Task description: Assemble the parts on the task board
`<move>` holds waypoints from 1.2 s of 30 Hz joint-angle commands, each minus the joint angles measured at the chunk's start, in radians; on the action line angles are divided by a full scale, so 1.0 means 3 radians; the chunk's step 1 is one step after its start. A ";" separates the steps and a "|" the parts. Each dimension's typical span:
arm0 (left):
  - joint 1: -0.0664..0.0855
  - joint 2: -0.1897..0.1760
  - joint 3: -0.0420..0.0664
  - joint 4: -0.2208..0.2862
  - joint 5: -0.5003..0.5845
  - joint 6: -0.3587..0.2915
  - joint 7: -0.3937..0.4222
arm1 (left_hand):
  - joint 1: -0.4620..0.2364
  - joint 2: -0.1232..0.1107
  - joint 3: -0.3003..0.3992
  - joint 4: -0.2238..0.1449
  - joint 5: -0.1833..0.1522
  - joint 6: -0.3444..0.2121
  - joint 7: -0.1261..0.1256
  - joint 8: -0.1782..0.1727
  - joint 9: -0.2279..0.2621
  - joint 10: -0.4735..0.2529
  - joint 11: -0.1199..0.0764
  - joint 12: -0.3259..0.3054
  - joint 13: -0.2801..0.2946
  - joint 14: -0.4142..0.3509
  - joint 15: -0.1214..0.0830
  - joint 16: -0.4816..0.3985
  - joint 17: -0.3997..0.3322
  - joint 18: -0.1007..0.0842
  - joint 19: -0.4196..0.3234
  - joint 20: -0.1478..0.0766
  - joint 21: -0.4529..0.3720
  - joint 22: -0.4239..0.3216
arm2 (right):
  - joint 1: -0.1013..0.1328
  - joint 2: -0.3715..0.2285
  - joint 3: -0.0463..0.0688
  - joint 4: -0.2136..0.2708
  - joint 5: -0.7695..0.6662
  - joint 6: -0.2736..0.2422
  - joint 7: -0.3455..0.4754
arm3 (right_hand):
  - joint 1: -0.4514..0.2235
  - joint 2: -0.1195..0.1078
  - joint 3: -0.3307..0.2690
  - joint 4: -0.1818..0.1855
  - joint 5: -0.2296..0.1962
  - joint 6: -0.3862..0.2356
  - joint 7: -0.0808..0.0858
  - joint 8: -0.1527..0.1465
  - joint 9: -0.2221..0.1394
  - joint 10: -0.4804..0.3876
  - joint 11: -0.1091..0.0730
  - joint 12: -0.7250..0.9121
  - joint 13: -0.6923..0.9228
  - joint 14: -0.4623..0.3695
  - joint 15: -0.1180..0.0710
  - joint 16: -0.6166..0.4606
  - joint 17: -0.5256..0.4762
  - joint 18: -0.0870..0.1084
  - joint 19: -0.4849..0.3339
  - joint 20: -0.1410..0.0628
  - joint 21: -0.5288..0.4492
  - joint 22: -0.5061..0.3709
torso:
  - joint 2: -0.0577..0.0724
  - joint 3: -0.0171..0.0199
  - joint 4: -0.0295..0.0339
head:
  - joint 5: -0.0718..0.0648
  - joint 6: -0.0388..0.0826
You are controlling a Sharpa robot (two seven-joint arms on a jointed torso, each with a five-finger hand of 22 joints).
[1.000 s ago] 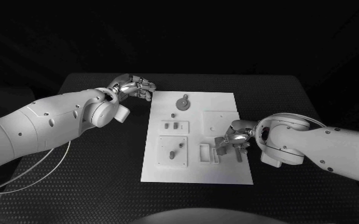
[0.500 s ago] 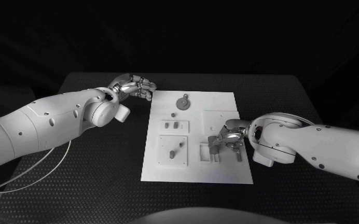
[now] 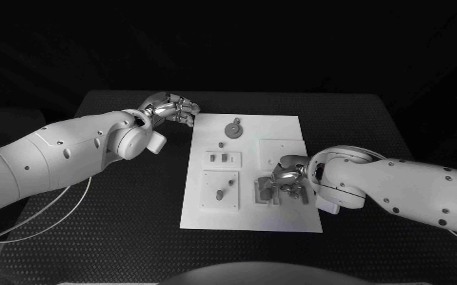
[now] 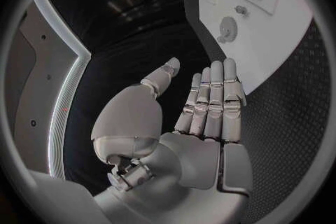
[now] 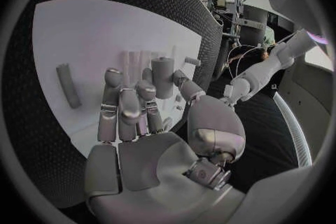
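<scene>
The white task board [image 3: 286,133] lies in the middle of the black table. My right hand [image 3: 286,183] hovers over the board's near right part, beside a slotted white block [image 3: 261,192]. In the right wrist view its thumb and fingers pinch an upright grey peg [image 5: 162,77], and another grey peg [image 5: 68,85] lies flat on the board [image 5: 84,33]. My left hand [image 3: 174,110] hangs off the board by its far left corner. Its fingers [image 4: 213,95] are straight and hold nothing. A round grey part [image 3: 232,130] sits at the far end of the board.
Small grey pieces stand in a raised plate [image 3: 220,159], and another sits in a plate [image 3: 220,194] nearer me. The round part [image 4: 227,28] and the board [image 4: 280,50] lie to the right of my left hand. Black table [image 3: 124,212] surrounds the board.
My right hand has moved left across the board's near part, towards the slotted block. The left hand has stayed where it was.
</scene>
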 commanded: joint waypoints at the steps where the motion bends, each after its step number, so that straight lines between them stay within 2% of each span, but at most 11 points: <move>1: 0.0004 0.0001 0.0001 0.0011 0.0020 0.0043 0.0022 | -0.0029 0.0000 0.0000 0.0025 -0.0007 -0.0011 -0.0003 0.0023 -0.0003 0.0007 0.0006 0.0013 -0.0006 0.0003 0.0014 -0.0012 0.0004 0.0037 0.0022 -0.0002 -0.0020 0.0006 | -0.0005 0.0002 -0.0005 0.0000 0.0036 0.0110 -0.0009 | 0.0059 0.0073 0.0056 -0.0059 0.0010 0.0022 0.0007 -0.0014 -0.0001 -0.0005 -0.0016 -0.0014 -0.0004 -0.0008 -0.0009 -0.0017 -0.0005 0.0042 -0.0003 0.0012 0.0017 0.0069 | 0.0000 0.0000 -0.0004 | 0.0004 -0.0007; 10: 0.0004 -0.0001 0.0001 0.0012 0.0020 0.0046 0.0021 | -0.0030 0.0000 0.0000 0.0027 -0.0007 -0.0011 -0.0003 0.0023 -0.0004 0.0007 0.0006 0.0013 -0.0007 0.0003 0.0014 -0.0014 0.0006 0.0037 0.0021 -0.0002 -0.0021 0.0006 | -0.0015 0.0022 -0.0012 -0.0011 0.0035 0.0112 -0.0011 | 0.0039 0.0066 0.0055 -0.0051 0.0010 0.0023 0.0008 -0.0021 -0.0002 -0.0008 -0.0015 -0.0015 -0.0007 -0.0011 -0.0008 -0.0020 -0.0006 0.0042 -0.0004 0.0013 0.0016 0.0068 | 0.0000 0.0002 -0.0005 | 0.0013 -0.0012; 18: 0.0004 -0.0004 0.0001 0.0012 0.0020 0.0046 0.0019 | -0.0031 0.0000 0.0000 0.0029 -0.0007 -0.0012 -0.0003 0.0023 -0.0004 0.0006 0.0006 0.0013 -0.0007 0.0003 0.0015 -0.0016 0.0008 0.0037 0.0021 -0.0002 -0.0021 0.0006 | -0.0041 0.0054 -0.0013 -0.0039 0.0011 0.0025 -0.0005 | 0.0015 0.0048 0.0053 -0.0041 0.0010 0.0024 0.0009 -0.0030 -0.0003 -0.0010 -0.0014 -0.0017 -0.0009 -0.0018 -0.0008 -0.0023 -0.0015 0.0042 -0.0005 0.0014 0.0014 0.0068 | 0.0001 0.0002 -0.0005 | 0.0021 -0.0016; 24: 0.0004 -0.0005 0.0001 0.0013 0.0020 0.0046 0.0019 | -0.0032 -0.0001 0.0000 0.0029 -0.0007 -0.0012 -0.0003 0.0023 -0.0005 0.0006 0.0006 0.0012 -0.0008 0.0003 0.0015 -0.0017 0.0009 0.0037 0.0021 -0.0002 -0.0021 0.0007 | -0.0045 0.0070 -0.0013 -0.0055 -0.0038 0.0007 -0.0005 | -0.0031 -0.0014 0.0058 -0.0007 0.0011 0.0016 0.0012 -0.0052 -0.0005 -0.0019 -0.0011 -0.0022 -0.0015 -0.0029 -0.0007 -0.0031 -0.0028 0.0042 -0.0004 0.0012 0.0011 0.0065 | 0.0000 0.0000 -0.0002 | 0.0023 -0.0011; 31: 0.0004 -0.0010 0.0001 0.0014 0.0020 0.0047 0.0017 | -0.0032 -0.0001 0.0000 0.0030 -0.0007 -0.0013 -0.0003 0.0023 -0.0005 0.0006 0.0006 0.0012 -0.0008 0.0004 0.0015 -0.0018 0.0010 0.0037 0.0020 -0.0002 -0.0022 0.0007 | -0.0054 0.0080 -0.0013 -0.0063 -0.0032 0.0063 -0.0006 | -0.0072 -0.0092 0.0076 0.0056 0.0012 0.0011 0.0016 -0.0073 -0.0004 -0.0028 -0.0007 -0.0031 -0.0025 -0.0046 -0.0004 -0.0041 -0.0047 0.0042 -0.0002 0.0009 0.0006 0.0065 | 0.0000 0.0000 -0.0004 | 0.0025 -0.0012; 36: 0.0004 -0.0011 0.0001 0.0016 0.0020 0.0047 0.0016 | -0.0032 -0.0001 0.0000 0.0031 -0.0007 -0.0013 -0.0003 0.0023 -0.0005 0.0006 0.0006 0.0012 -0.0008 0.0004 0.0015 -0.0019 0.0011 0.0037 0.0020 -0.0002 -0.0022 0.0007 | -0.0054 0.0081 -0.0014 -0.0067 -0.0030 0.0083 -0.0007 | -0.0111 -0.0189 0.0078 0.0101 0.0011 -0.0002 0.0021 -0.0091 -0.0004 -0.0041 -0.0002 -0.0040 -0.0032 -0.0073 0.0000 -0.0053 -0.0080 0.0042 -0.0009 0.0010 0.0001 0.0065 | 0.0000 0.0000 -0.0005 | 0.0026 -0.0014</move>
